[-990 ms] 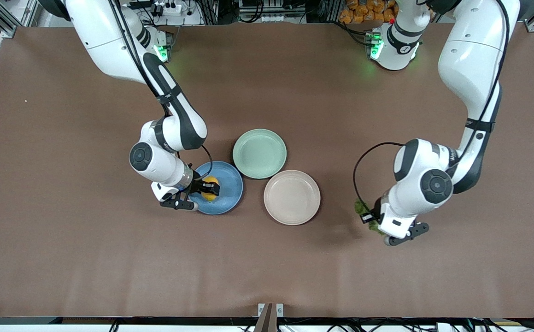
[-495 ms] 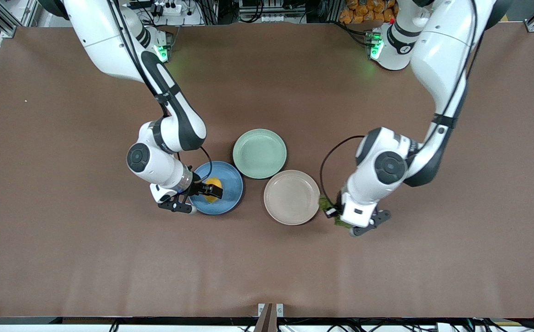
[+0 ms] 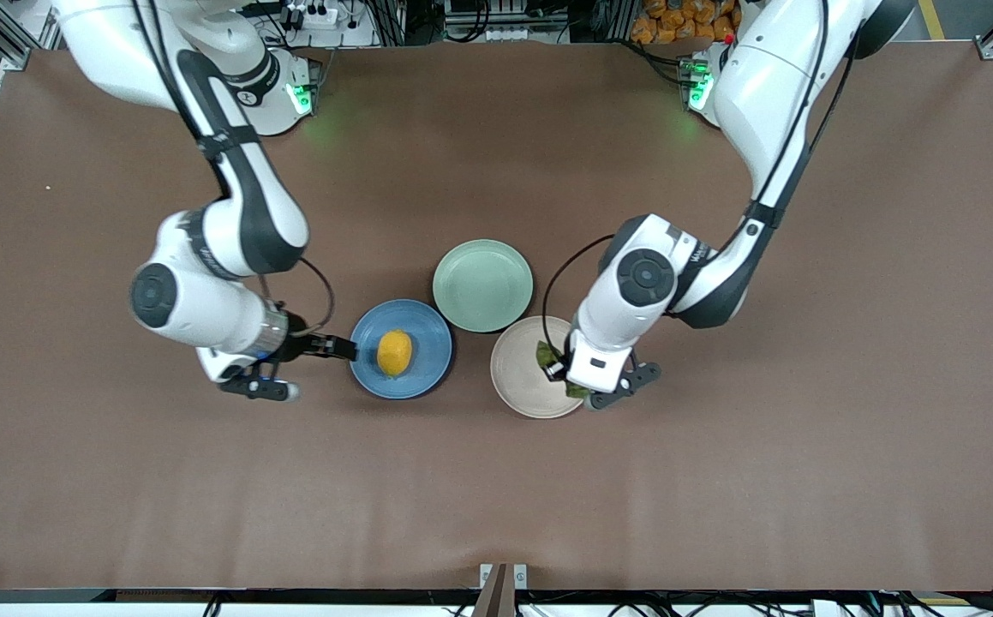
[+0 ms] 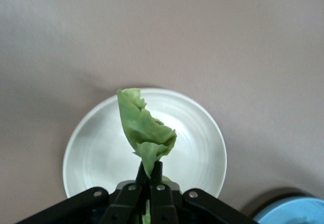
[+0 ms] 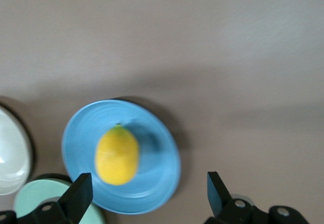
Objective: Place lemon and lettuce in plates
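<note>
The lemon (image 3: pixel 394 352) lies in the blue plate (image 3: pixel 429 334). My right gripper (image 3: pixel 337 347) is open and empty, just off that plate's rim toward the right arm's end of the table. The right wrist view shows the lemon (image 5: pixel 117 155) on the blue plate (image 5: pixel 158 171), apart from my right gripper (image 5: pixel 148 193). My left gripper (image 3: pixel 558 370) is shut on the lettuce (image 3: pixel 545 352) over the beige plate (image 3: pixel 515 370). In the left wrist view the lettuce (image 4: pixel 144 130) hangs from my left gripper (image 4: pixel 150 171) above the beige plate (image 4: pixel 96 148).
A pale green plate (image 3: pixel 482 284) sits empty, farther from the front camera than the two other plates and touching them. It also shows in the right wrist view (image 5: pixel 35 198). Bare brown table surrounds the plates.
My right gripper opened, let go of the lemon in the blue plate and drew back off the rim. My left gripper carried the lettuce from beside the beige plate to over it.
</note>
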